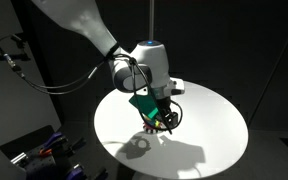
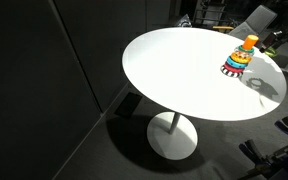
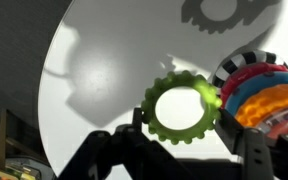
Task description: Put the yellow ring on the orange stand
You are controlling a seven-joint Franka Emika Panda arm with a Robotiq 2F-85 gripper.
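While the gripper [image 3: 189, 132] grips the yellow-green ring [image 3: 184, 108],
it hangs just beside the ring-stacked stand [image 3: 266, 95], above the white table [image 3: 94, 90].

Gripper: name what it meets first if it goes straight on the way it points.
Past the yellow ring the gripper holds, probably the white table, just beside the ring-laden stand; depth is unclear.

Toothed yellow-green ring [image 3: 182, 133] hovers flat, just beside the ring-stacked orange stand [image 2: 248, 43].
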